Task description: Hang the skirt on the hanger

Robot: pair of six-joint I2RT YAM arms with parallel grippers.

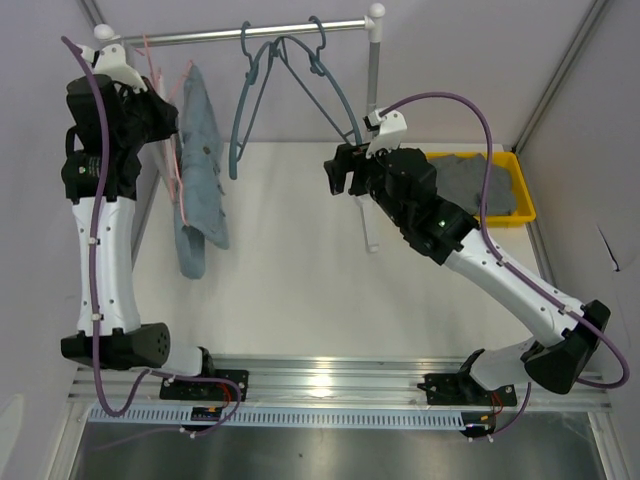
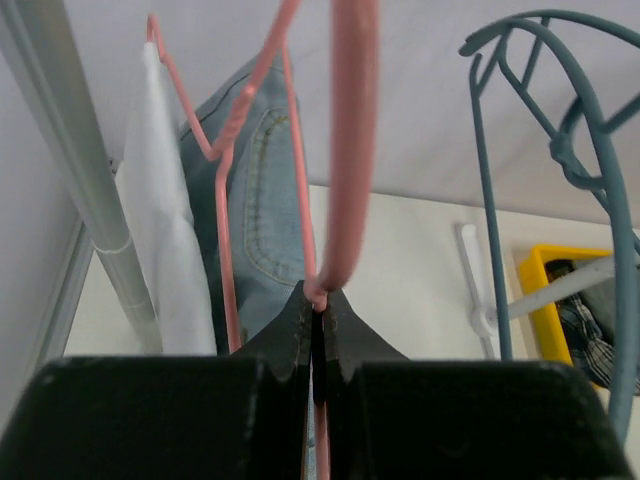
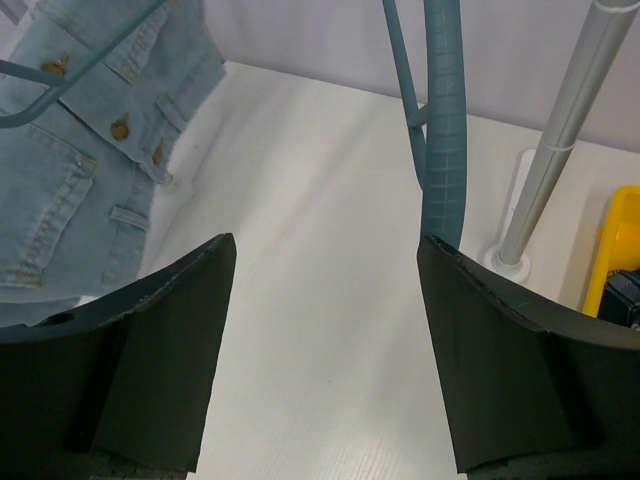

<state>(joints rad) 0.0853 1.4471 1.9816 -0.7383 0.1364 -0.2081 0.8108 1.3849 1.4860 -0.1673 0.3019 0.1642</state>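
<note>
so the skirt point(image 1: 200, 170) is already on the pink hanger point(image 2: 350, 150): the denim drapes down from the thin pink wire near the left end of the rail point(image 1: 240, 33), pocket seams showing in the left wrist view. the left gripper point(image 2: 315, 300) has its fingers pressed together on that wire, pinching it low on the thick pink loop. held there, the arm probably carries the weight of hanger and cloth and keeps them from swinging. whether the hook sits over the rail cannot be told from these views, so i judge the task nearly done, with hanging and letting go perhaps left to do. the right gripper point(image 3: 325, 245) is spread wide and holds nothing. it hovers over the table point(image 1: 290, 300) near the right end of the rack, and one finger is just beside a bar of the blue hangers point(image 1: 330, 90). these dangle from the middle of the rail as spares and are well apart from the skirt, so this arm looks parked out of the way, not helping. the upright post point(image 3: 565, 130) of the rack stands behind it. further right is the yellow bin point(image 1: 520, 195) of folded clothes, far from both grippers. the main risk, as i see it, is the skirt slipping off the smooth wire if the left arm tilts the hanger.
</note>
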